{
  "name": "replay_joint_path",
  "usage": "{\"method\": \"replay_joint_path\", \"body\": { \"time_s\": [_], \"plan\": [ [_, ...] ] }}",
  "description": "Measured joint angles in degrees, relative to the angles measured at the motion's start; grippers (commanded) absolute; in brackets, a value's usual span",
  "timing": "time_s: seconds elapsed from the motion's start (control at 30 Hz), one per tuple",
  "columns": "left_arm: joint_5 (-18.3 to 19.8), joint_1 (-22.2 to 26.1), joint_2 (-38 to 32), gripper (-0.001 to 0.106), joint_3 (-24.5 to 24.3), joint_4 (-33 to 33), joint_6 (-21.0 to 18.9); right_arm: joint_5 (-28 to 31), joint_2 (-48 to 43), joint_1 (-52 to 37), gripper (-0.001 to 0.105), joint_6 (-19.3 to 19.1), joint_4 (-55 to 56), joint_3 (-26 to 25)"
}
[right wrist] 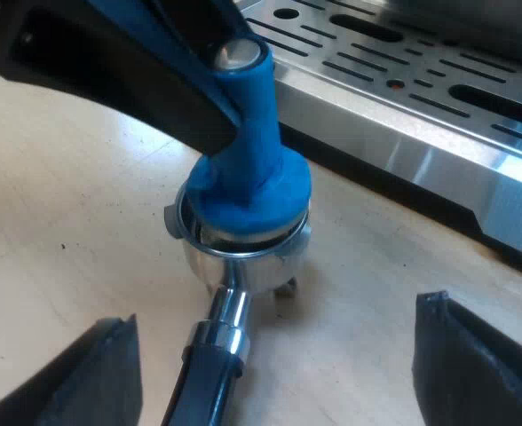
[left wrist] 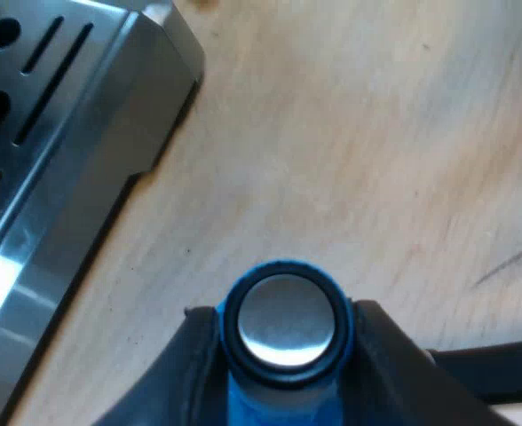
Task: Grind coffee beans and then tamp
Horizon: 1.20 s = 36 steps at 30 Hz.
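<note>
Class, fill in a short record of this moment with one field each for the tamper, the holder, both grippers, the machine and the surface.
tamper: blue tamper, base sitting in the holder's basket
holder: metal holder resting on the table, handle pointing toward the right gripper
left gripper: left gripper shut on the tamper's stem
right gripper: right gripper open, fingers either side of the handle, apart from it
machine: slotted drip tray close beside the holder
surface: wooden table

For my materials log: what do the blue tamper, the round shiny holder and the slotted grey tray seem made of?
Blue tamper: matte plastic or rubber, likely; no glare. Round shiny holder: polished metal; mirror-like reflections. Slotted grey tray: brushed metal, probably steel; streaky sheen.
</note>
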Motion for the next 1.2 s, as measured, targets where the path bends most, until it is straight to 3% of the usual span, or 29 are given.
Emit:
{"method": "replay_joint_path", "body": {
  "time_s": [0.8, 1.2],
  "plan": [
    [-0.22, 0.0, 2.39, 0.007, 0.91, -0.48, 0.0, 0.11, 0.0, 0.0, 0.066, 0.0, 0.0, 0.0],
    [-0.08, 0.0, 1.41, 0.007, 6.43, -6.4, 0.0, 0.11, 0.0, 0.0, 0.066, 0.0, 0.0, 0.0]
  ]
}}
